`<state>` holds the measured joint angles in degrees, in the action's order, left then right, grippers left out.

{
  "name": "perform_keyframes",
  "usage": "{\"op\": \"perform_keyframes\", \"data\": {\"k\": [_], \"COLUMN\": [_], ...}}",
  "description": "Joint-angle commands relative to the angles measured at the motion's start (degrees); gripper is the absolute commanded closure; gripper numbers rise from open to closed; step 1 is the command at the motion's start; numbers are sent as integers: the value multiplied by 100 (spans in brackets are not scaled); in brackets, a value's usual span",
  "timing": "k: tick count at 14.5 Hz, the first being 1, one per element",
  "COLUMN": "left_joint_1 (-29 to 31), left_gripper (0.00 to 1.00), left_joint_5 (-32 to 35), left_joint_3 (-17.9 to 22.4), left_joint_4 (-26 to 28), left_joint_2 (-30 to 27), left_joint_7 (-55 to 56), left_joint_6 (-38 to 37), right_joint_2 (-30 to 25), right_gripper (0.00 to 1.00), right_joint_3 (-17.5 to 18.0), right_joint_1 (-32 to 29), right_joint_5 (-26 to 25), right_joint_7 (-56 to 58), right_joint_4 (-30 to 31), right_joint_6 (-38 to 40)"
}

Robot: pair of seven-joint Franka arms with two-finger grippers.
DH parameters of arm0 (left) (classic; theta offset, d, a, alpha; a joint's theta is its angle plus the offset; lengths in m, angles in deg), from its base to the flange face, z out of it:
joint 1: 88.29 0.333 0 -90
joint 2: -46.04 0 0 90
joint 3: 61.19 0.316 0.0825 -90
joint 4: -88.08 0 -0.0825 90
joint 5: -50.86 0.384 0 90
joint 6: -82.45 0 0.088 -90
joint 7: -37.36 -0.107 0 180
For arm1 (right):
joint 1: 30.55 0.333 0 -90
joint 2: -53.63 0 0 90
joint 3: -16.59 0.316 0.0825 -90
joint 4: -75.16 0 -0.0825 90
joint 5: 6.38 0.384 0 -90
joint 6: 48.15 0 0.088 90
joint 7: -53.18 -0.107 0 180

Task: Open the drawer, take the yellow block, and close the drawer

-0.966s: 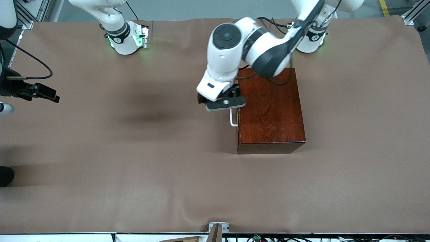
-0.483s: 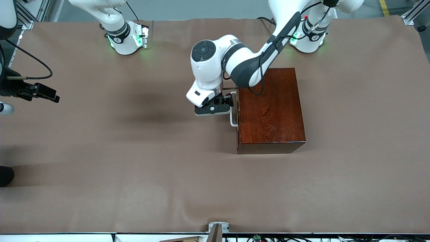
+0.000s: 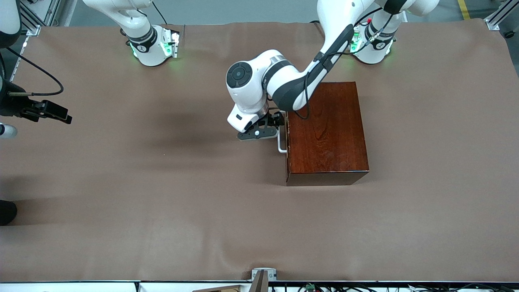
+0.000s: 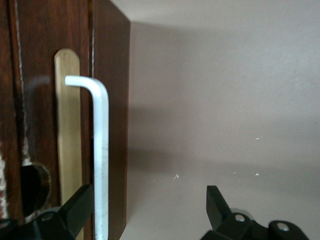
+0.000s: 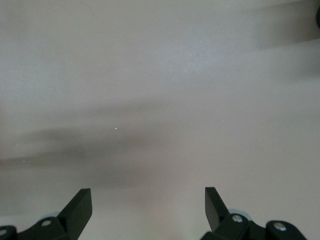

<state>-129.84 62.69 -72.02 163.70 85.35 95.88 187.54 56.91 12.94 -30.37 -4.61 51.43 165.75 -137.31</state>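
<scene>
The drawer (image 3: 287,134) sits closed in the dark reddish-brown wooden box (image 3: 326,129); its front faces the right arm's end of the table. Its white bar handle (image 3: 281,144) sticks out from that front. My left gripper (image 3: 279,121) is low in front of the drawer and open. In the left wrist view the handle (image 4: 101,150) runs just inside one finger (image 4: 77,202) of the left gripper (image 4: 148,195), with the wide gap beside it over bare table. My right gripper (image 5: 148,195) waits open over bare table at the right arm's end (image 3: 56,113). The yellow block is hidden.
A brown cloth (image 3: 162,194) covers the whole table, with slight wrinkles near the front edge. The left arm's elbow and forearm (image 3: 284,81) hang over the box's edge farthest from the front camera. A metal bracket (image 3: 262,275) sits at the table's front edge.
The left arm has swung down and toward the right arm's end, bringing its gripper from over the box's edge to the handle. The right arm has not moved.
</scene>
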Motion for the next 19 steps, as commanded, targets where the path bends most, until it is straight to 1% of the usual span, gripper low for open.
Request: {"op": "perform_keyframes", "data": {"k": [1, 11, 19], "left_joint_1": [16, -63, -63], "left_gripper": [0, 0, 0], "left_joint_5": [-146, -102, -110], "left_joint_3": [37, 37, 37], "left_joint_4": [-64, 6, -20], "left_joint_2": [-11, 323, 332], "left_joint_7": [-6, 64, 64], "left_joint_6": [-347, -357, -348], "right_joint_2": [-108, -108, -108], "right_gripper": [0, 0, 0], "right_joint_3": [75, 75, 75], "right_joint_1": [-97, -89, -89], "right_joint_5": [-98, -98, -98], "right_joint_7": [35, 35, 35], "right_joint_4": [72, 72, 72], "right_joint_6": [4, 13, 22]}}
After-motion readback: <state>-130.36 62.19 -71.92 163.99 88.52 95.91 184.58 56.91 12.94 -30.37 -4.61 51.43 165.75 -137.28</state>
